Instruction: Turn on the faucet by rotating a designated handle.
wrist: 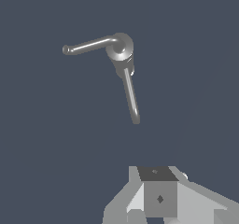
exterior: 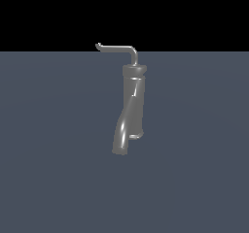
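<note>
The faucet (exterior: pixel 132 103) is a dark grey glossy column with a ringed cap, standing upright on the grey-blue floor. Its thick curved spout tube (exterior: pixel 122 132) bends down towards the front. The handle (exterior: pixel 116 47), a thin L-shaped rod, rises from the cap and reaches to the exterior view's left, ending in a small hook tip. The wrist view looks down on the cap (wrist: pixel 120 46), the handle (wrist: pixel 88 45) and the spout (wrist: pixel 131 97). Only light grey parts of my gripper (wrist: pixel 158 197) show at that view's edge, well apart from the faucet. No arm shows in the exterior view.
The flat grey-blue floor (exterior: pixel 53 178) spreads all round the faucet, with a black background behind it. No other objects are in view.
</note>
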You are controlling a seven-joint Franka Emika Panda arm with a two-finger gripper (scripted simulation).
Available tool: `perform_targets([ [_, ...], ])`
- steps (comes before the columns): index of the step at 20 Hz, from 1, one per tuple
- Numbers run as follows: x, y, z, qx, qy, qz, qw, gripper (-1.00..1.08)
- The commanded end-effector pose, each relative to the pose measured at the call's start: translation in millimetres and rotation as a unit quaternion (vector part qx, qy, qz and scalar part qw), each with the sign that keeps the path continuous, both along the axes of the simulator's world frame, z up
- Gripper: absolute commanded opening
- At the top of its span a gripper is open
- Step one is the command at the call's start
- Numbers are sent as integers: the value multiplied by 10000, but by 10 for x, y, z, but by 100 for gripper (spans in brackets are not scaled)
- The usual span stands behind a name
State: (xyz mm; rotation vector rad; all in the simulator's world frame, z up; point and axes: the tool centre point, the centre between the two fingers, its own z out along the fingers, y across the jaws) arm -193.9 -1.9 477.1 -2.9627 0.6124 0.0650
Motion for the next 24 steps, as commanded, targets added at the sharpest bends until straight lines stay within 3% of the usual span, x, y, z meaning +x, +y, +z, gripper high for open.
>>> perform_targets([
  [1, 125, 13, -45, 28, 44, -305, 9995, -100],
  [12, 658, 86, -294, 67, 251, -1645, 9860, -100],
  [18, 939, 135, -464, 39, 356, -2376, 9707, -100],
  [24, 1210, 191, -655, -21, 441, -3098, 9498, -100],
])
